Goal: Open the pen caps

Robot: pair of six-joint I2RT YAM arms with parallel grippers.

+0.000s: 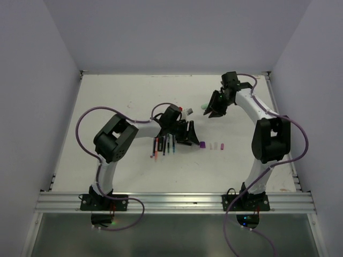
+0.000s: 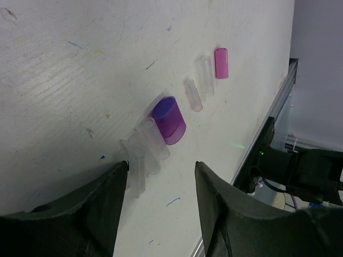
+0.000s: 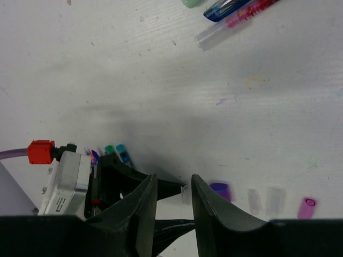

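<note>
Left gripper (image 2: 161,166): parted, empty, just short of caps (image 2: 169,120)
Right gripper (image 3: 174,179): narrow gap, empty
Pens (image 1: 164,145): beside left gripper
Table (image 1: 118,96): white, scuffed, ink-flecked
Walls (image 1: 161,32): plain pale grey

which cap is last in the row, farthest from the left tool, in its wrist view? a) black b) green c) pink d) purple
c: the pink cap ends the row, past the clear caps, while the purple cap lies nearer the open left tool.
</note>
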